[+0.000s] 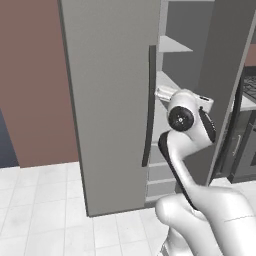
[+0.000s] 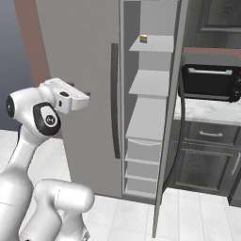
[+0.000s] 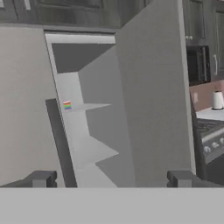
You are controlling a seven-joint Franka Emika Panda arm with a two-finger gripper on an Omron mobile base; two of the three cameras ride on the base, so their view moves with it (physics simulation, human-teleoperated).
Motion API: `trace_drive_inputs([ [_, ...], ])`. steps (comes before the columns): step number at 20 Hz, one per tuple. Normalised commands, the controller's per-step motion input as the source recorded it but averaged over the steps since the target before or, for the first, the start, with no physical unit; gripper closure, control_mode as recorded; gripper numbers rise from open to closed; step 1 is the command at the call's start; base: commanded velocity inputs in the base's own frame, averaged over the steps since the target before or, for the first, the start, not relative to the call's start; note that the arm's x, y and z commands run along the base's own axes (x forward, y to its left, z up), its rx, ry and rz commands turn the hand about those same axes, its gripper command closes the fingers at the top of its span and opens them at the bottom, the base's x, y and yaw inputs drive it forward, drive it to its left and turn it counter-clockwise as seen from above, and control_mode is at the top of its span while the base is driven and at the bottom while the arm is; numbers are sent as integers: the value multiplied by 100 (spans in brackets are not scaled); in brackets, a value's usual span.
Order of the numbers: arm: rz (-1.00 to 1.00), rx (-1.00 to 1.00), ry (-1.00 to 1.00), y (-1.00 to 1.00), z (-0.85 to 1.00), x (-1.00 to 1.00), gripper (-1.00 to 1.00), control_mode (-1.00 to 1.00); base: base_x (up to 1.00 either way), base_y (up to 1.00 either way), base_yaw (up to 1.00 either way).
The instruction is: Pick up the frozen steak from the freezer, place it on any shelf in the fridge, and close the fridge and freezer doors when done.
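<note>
Tool [image 3: 109,178] stood wide open, empty, aimed into the open freezer [image 2: 148,108] ahead. Frozen steak not made out; a small multicoloured block [image 2: 144,39] sat on an upper shelf.

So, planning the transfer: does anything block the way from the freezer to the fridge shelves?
Yes: the wide fridge door is shut, covering its shelves, right beside the open freezer. It would likely need opening first.
</note>
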Motion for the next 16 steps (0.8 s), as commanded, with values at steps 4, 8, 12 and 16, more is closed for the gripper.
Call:
trace_drive_inputs([
  [4, 5, 11, 4, -44, 10, -100, -100, -100, 0, 0, 0],
  [8, 8, 16, 14, -65, 13, -100, -100, -100, 0, 0, 0],
  [12, 11, 20, 16, -81, 9, -100, -100, -100, 0, 0, 0],
  [16, 9, 21, 24, -97, 3, -100, -100, -100, 0, 0, 0],
])
